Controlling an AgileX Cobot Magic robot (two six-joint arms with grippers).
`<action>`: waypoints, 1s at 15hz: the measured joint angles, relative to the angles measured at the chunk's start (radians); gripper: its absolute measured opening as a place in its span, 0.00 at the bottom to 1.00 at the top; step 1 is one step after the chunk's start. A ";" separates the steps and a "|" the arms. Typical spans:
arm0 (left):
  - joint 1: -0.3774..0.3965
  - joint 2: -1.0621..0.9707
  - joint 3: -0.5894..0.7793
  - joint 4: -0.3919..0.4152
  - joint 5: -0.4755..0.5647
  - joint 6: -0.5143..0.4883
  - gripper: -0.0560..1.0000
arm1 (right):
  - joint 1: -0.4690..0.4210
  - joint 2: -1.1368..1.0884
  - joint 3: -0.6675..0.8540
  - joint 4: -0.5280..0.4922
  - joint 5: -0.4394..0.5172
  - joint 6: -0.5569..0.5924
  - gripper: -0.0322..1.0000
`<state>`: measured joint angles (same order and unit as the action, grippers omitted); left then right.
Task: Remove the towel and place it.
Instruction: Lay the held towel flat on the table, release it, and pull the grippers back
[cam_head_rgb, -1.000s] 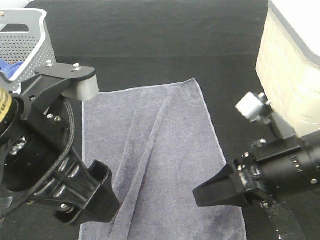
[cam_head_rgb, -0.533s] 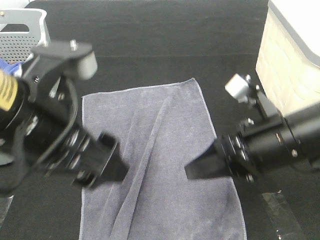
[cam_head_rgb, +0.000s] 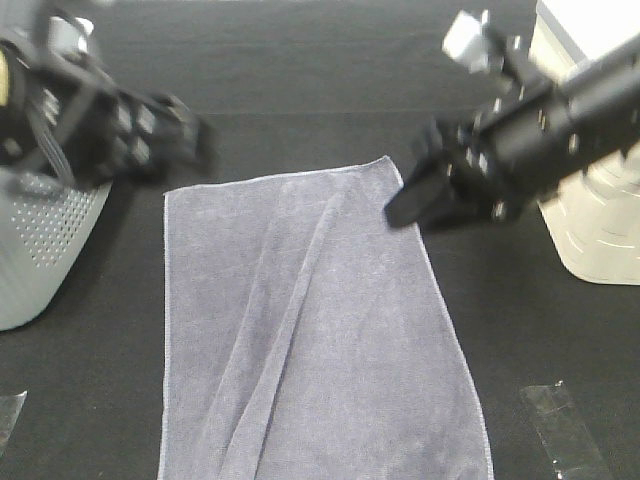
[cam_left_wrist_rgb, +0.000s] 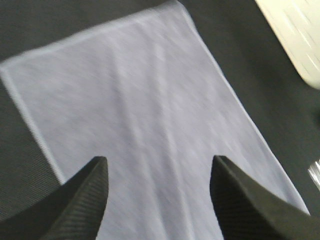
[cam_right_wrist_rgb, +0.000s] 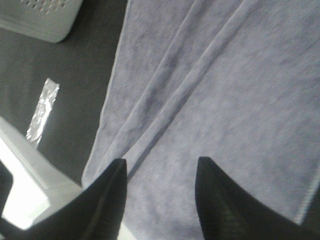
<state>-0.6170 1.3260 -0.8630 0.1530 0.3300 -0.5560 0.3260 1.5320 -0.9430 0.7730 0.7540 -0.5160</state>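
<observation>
The slate-grey towel (cam_head_rgb: 310, 330) lies spread flat on the black table, with a few long creases running down it. It also shows in the left wrist view (cam_left_wrist_rgb: 150, 110) and the right wrist view (cam_right_wrist_rgb: 210, 90). My left gripper (cam_head_rgb: 188, 142) is blurred, above the table just beyond the towel's far left corner. It is open and empty (cam_left_wrist_rgb: 157, 200). My right gripper (cam_head_rgb: 405, 207) hovers over the towel's far right corner. It is open and empty too (cam_right_wrist_rgb: 160, 195).
A grey perforated basket (cam_head_rgb: 40, 240) stands at the left, also seen in the right wrist view (cam_right_wrist_rgb: 45, 17). A cream ribbed container (cam_head_rgb: 600, 220) stands at the right. Clear tape strips lie on the table at the front right (cam_head_rgb: 560, 430) and front left (cam_head_rgb: 6, 415).
Both arms have drawn back from over the towel's near half to its far end, the left toward the far left and the right toward the far right corner. The towel has not moved.
</observation>
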 joint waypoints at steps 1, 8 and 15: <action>0.053 0.007 0.000 0.003 -0.031 -0.001 0.60 | 0.000 0.000 -0.056 -0.071 0.005 0.062 0.44; 0.161 0.371 -0.386 0.004 0.219 0.097 0.60 | 0.000 0.031 -0.320 -0.204 0.043 0.181 0.44; 0.218 0.897 -1.083 -0.041 0.694 0.161 0.60 | 0.000 0.129 -0.361 -0.211 0.103 0.187 0.44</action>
<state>-0.3990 2.2230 -1.9460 0.1120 1.0240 -0.3950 0.3260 1.6610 -1.3040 0.5620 0.8570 -0.3290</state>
